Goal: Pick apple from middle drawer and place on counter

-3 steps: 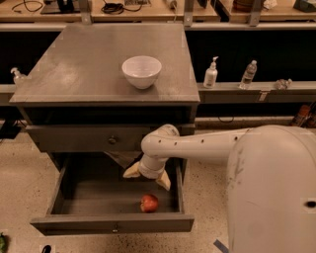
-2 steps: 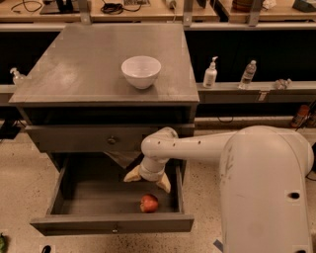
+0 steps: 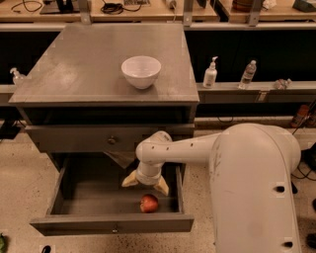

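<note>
The small red apple point(image 3: 149, 203) lies inside the pulled-out middle drawer point(image 3: 114, 226), near its front right. My gripper point(image 3: 146, 183) hangs over the drawer just behind and above the apple, its two tan fingers point(image 3: 131, 180) spread apart and empty, one finger to the left of the apple and the other close above it. The white arm reaches in from the right. The grey counter point(image 3: 89, 74) above the drawers carries a white bowl point(image 3: 141, 71).
A shut upper drawer front with a round knob point(image 3: 112, 140) sits above the open drawer. A pump bottle point(image 3: 210, 74) and a water bottle point(image 3: 248, 74) stand on a ledge to the right. Wooden benches point(image 3: 148, 11) run along the back.
The gripper has stayed over the drawer with fingers spread, shifting very slightly. The apple has not moved.
</note>
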Robot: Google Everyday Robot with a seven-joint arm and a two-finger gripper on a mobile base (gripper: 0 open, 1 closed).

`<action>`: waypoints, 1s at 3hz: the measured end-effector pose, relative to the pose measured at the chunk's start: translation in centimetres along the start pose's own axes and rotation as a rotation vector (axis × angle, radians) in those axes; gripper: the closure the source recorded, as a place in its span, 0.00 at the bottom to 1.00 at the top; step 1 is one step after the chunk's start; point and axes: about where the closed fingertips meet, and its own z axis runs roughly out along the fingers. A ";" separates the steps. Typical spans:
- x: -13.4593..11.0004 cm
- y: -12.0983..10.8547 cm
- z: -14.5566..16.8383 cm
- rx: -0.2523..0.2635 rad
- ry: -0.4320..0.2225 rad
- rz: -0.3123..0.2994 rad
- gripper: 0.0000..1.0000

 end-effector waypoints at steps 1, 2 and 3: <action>-0.7 0.9 2.2 -0.049 -0.005 0.011 0.00; -1.6 1.5 4.5 -0.105 -0.005 0.001 0.00; -2.3 1.4 6.2 -0.140 -0.008 -0.019 0.02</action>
